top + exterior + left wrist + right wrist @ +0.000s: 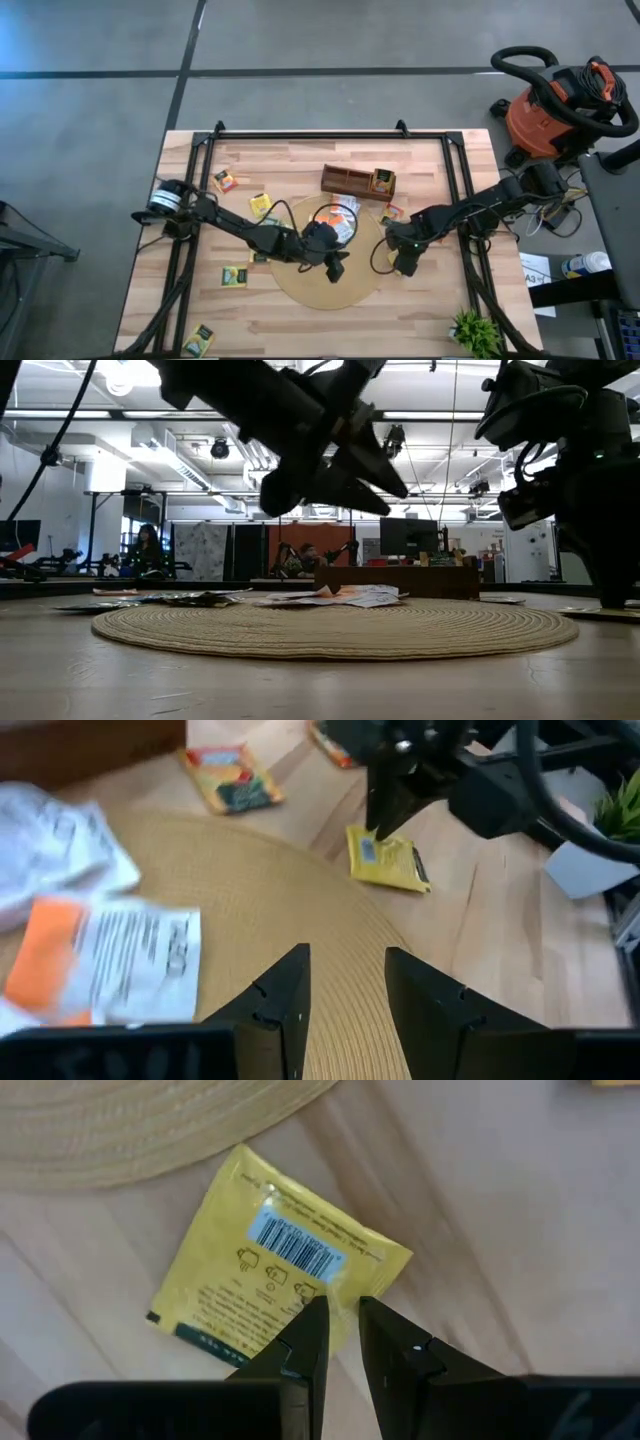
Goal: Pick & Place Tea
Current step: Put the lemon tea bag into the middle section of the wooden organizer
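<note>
Fingertips of the right gripper (340, 1315) are narrowing on the edge of a yellow sachet (270, 1270), which is lying flat beside the mat (140, 1125). Left gripper (345, 970) is moving partly open and empty above the mat.

Lighting's even and pretty bright from overhead; ceiling strip lights (200, 468) glare in my low view, so my arms there are just black silhouettes. Shadows on the surface (300, 320) are soft. My left wrist view smears the white sachets (110, 955). The yellow sachet (270, 1275) looks sharp.
</note>
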You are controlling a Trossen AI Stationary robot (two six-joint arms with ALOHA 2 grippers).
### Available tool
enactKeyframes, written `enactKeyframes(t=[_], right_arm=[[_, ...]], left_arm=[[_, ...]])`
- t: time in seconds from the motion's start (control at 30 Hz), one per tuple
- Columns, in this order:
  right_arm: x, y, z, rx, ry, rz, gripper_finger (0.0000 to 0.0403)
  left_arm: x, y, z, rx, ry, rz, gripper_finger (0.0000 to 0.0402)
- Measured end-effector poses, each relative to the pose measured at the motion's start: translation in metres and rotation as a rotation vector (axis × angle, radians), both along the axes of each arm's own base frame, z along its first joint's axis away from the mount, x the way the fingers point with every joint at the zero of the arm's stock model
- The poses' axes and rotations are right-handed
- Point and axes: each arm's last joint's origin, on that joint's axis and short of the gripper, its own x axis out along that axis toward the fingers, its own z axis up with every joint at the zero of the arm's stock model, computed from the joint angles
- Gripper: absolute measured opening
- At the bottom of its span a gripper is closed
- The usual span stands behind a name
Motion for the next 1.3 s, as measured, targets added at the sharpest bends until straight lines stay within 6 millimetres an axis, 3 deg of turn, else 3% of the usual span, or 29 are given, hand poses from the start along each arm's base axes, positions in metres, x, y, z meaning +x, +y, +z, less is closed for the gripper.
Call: enactKeyframes(t=[0.17,0.4,0.5,0.73,0.93,1.13,1.3], right_arm=[[0.008,-0.006,-0.001,0.014,-0.074,-0.043,0.0059],[0.008,-0.01,-0.003,0.025,-0.081,-0.077,0.0059],[0.004,-0.01,0.0,0.052,-0.065,-0.072,0.0059],[-0.005,-0.003,0.024,0.105,-0.165,-0.074,0.0059],[-0.026,0.002,0.04,0.12,-0.164,-0.079,0.0059],[-0.041,0.007,0.02,0.113,-0.097,-0.088,0.0059],[-0.039,0.01,0.005,0.146,-0.139,-0.107,0.0059]], left_arm=[[0.025,-0.003,-0.002,0.103,0.0,-0.061,0.0126],[0.064,-0.01,-0.025,0.074,0.063,-0.156,0.0126],[0.074,-0.009,-0.026,0.068,0.053,-0.164,0.0126],[0.082,-0.003,-0.036,0.056,0.07,-0.181,0.0126],[0.084,-0.001,-0.045,0.023,0.079,-0.178,0.0126],[0.087,0.0,-0.043,0.007,0.047,-0.171,0.0126],[0.087,0.007,-0.044,-0.005,0.05,-0.162,0.0126]])
